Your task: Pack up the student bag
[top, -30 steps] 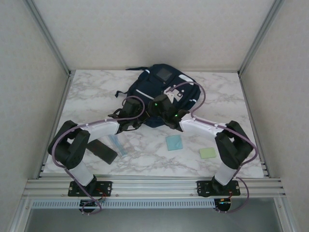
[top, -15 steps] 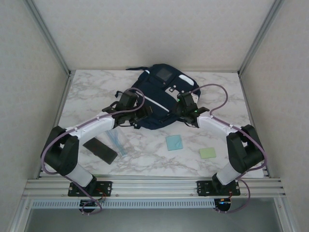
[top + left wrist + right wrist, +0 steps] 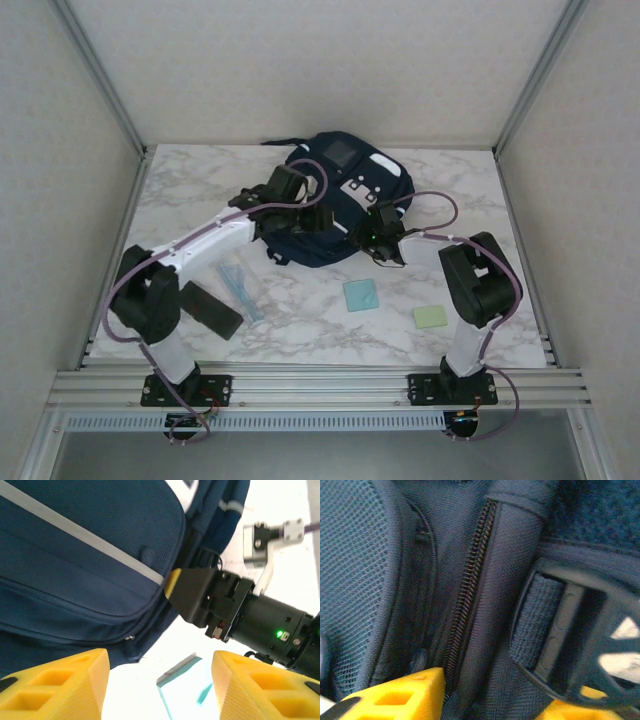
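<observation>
- Navy woven backpack [image 3: 335, 205], coiled zip [image 3: 470, 590], ribbed strap [image 3: 535, 615] in rounded buckle [image 3: 600, 630].
- Left gripper [image 3: 157, 670] spread, empty, farther up the bag than before.
- Right gripper [image 3: 490, 700] on fabric; grip unclear.

Top external: fixed high behind the arm bases, looking down and forward over the whole marble surface [image 3: 180, 190] to the back wall; far off, with the student bag [image 3: 335, 205] at mid-back.
Right wrist: mounted on the right tool [image 3: 490, 702], its yellow fingers at the bottom edge; pressed very near the bag's zipper [image 3: 467, 595] and a black buckle [image 3: 570, 635], soft in focus.
Left wrist: mounted on the left tool [image 3: 157, 690], yellow fingers low in frame; looks low across the bag's side toward the right tool; near.
Shared, top and left wrist: bag's white stripe [image 3: 75, 532], right tool, teal pad [image 3: 185, 680].
Shared, top and right wrist: the bag's right edge.
</observation>
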### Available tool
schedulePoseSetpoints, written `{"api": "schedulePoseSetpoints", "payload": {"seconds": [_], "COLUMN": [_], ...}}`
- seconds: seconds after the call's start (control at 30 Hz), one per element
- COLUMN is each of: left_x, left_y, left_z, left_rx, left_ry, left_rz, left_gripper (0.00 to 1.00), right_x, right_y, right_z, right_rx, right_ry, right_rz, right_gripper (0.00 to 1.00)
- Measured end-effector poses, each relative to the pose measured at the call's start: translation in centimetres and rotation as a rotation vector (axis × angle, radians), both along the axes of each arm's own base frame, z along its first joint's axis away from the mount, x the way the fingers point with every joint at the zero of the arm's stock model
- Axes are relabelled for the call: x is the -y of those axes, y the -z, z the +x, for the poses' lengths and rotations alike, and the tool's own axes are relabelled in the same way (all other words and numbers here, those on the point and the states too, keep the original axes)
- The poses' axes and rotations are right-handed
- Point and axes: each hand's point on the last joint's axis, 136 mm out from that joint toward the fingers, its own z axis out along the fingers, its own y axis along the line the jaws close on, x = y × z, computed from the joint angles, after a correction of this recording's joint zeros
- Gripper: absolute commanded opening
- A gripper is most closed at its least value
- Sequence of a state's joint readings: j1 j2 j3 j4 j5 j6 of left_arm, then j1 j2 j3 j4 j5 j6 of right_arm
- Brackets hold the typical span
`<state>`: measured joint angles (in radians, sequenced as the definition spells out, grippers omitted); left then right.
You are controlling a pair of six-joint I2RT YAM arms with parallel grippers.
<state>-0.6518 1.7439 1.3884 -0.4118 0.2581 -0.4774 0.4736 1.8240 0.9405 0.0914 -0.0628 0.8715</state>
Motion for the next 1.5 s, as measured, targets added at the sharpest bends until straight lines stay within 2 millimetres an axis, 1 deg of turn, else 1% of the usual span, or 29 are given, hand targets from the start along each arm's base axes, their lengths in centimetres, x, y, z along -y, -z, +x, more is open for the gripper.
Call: {"api": "schedulePoseSetpoints", "payload": {"seconds": [0.1,0.17,0.23,0.33,0.43,0.57,0.67,0.7,0.73,0.9,0.97,1.2,1.27,1.37,1.43,1.5], "left_x": [1.1,1.4,1.5,1.0,0.7,0.3,0.2,0.1,0.1,-0.2,-0.1,-0.5,-1.0,-2.5,-3.8,-4.5], "left_y": [2.6,4.8,6.6,8.6,9.4,10.2,11.3,11.7,12.0,12.3,12.3,12.0,11.7,11.2,11.2,11.3], "left_z": [-0.4,-0.8,-1.2,-1.8,-1.9,-1.4,-0.8,-0.5,-0.3,0.4,0.4,0.5,0.5,0.8,1.0,1.0], "left_rx": [-0.042,-0.079,-0.112,-0.148,-0.147,-0.133,-0.130,-0.131,-0.132,-0.130,-0.128,-0.135,-0.137,-0.150,-0.168,-0.190], "left_ry": [0.061,0.098,0.126,0.152,0.161,0.153,0.145,0.143,0.140,0.128,0.128,0.131,0.131,0.122,0.107,0.097], "left_rz": [0.071,0.125,0.168,0.228,0.282,0.335,0.387,0.409,0.428,0.476,0.477,0.451,0.441,0.423,0.424,0.406], "left_gripper": [0.52,0.51,0.51,0.51,0.51,0.50,0.46,0.44,0.39,0.08,0.00,0.00,0.00,0.00,0.00,0.00], "right_x": [-0.9,-1.2,-1.3,-1.4,-1.4,-1.5,-1.6,-1.6,-1.6,-1.5,-1.5,-1.3,-1.3,-1.7,-1.8,-2.0], "right_y": [0.0,0.0,0.0,-0.1,-0.1,-0.1,-0.1,-0.1,-0.1,0.0,-0.1,0.1,0.1,0.0,0.0,-0.1], "right_z": [0.4,0.5,0.5,0.5,0.5,0.5,0.5,0.5,0.5,0.4,0.5,0.5,0.5,0.3,0.2,0.2], "right_rx": [0.006,0.011,0.015,0.016,0.016,0.017,0.017,0.017,0.017,0.017,0.018,0.019,0.018,0.011,0.005,0.002], "right_ry": [-0.002,-0.004,-0.003,0.000,0.002,-0.001,-0.002,-0.002,-0.002,-0.002,-0.001,0.008,0.009,-0.004,-0.011,-0.017], "right_rz": [0.053,0.077,0.087,0.095,0.105,0.111,0.112,0.112,0.112,0.111,0.110,0.098,0.099,0.104,0.107,0.112], "right_gripper": [0.37,0.37,0.37,0.37,0.37,0.37,0.36,0.36,0.36,0.35,0.35,0.35,0.35,0.36,0.40,0.52]}}
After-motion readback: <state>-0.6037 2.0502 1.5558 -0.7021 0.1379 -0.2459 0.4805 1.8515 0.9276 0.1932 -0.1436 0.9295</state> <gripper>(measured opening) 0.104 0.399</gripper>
